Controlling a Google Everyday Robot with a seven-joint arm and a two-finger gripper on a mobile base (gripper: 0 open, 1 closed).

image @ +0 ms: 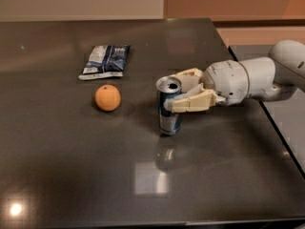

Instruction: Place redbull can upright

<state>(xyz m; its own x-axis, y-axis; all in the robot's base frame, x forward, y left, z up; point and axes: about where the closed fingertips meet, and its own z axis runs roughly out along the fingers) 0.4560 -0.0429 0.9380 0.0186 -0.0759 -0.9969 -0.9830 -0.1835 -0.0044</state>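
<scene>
The gripper [174,92] clasps the redbull can [169,120] near its top, one finger on each side. The can is held upright just above the dark table [71,171]. Left of the can lies an orange [107,98], with a snack bag [105,61] farther left and behind it.

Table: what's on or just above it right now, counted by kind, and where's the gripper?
can: 1, upright, held by the gripper right of the table's centre
orange: 1
snack bag: 1
total: 3
</scene>
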